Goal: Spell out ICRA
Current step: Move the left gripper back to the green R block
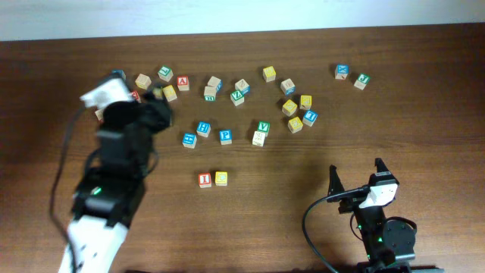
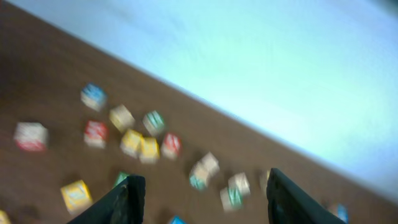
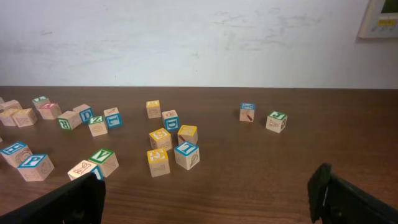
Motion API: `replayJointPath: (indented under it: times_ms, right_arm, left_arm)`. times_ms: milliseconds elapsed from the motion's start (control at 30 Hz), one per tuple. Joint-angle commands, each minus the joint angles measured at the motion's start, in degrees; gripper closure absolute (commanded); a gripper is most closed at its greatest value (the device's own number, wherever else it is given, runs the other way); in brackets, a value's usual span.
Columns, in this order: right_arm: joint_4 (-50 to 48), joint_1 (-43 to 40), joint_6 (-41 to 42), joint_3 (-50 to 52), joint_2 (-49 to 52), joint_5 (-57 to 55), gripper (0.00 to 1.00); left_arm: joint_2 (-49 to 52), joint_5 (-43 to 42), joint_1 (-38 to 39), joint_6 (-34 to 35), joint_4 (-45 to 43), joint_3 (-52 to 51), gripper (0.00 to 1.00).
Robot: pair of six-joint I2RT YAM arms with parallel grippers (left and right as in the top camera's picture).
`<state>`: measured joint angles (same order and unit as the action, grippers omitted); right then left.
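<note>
Overhead view of the desk: left gripper [image 2: 204,180] above the scattered cubes [image 1: 168,92] by the far-left edge, jaws partly apart, nothing between them. Right gripper [image 1: 356,173] near the near-right corner, jaws wide, empty. I cube [image 1: 204,180] at mid-desk, just beside a yellow cube [image 1: 220,178]; A cube [image 1: 183,83] toward the far edge, near the left gripper. Remaining two task letters too small to read.
</note>
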<state>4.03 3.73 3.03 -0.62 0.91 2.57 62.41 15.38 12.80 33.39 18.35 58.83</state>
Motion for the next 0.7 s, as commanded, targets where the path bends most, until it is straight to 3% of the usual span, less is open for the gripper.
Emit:
replayJointPath:
  times_ms: [0, 67, 133, 233, 367, 533, 600, 667]
  right_arm:
    - [0.3, -0.4, 0.2, 0.3, -0.4, -0.3, 0.02]
    - [0.3, -0.4, 0.2, 0.3, -0.4, -0.3, 0.02]
    - [0.3, -0.4, 0.2, 0.3, -0.4, -0.3, 0.02]
    - [0.3, -0.4, 0.2, 0.3, -0.4, -0.3, 0.02]
    - [0.3, -0.4, 0.2, 0.3, -0.4, -0.3, 0.02]
    - [0.3, -0.4, 0.2, 0.3, -0.4, -0.3, 0.02]
    - [0.3, -0.4, 0.2, 0.3, -0.4, -0.3, 0.02]
    - [0.3, -0.4, 0.2, 0.3, -0.4, -0.3, 0.02]
  left_arm:
    - [-3.5, -10.1, -6.7, -8.8, -3.3, 2.0, 0.44]
    - [0.3, -15.0, -8.7, -12.3, 4.3, 9.9, 0.43]
    - [8.8, -15.0, -9.5, -17.0, 20.5, 22.9, 0.30]
    - [21.0, -16.4, -9.8, -18.1, 34.7, 33.8, 0.22]
    - [33.7, -21.2, -9.8, -18.1, 37.5, 34.1, 0.20]
    - [43.1, -17.6, -9.8, -18.0, 33.0, 34.1, 0.18]
    - [46.2, -14.7, -9.8, -17.4, 32.8, 34.1, 0.24]
    - [51.1, -14.0, -9.8, -17.4, 32.5, 34.1, 0.37]
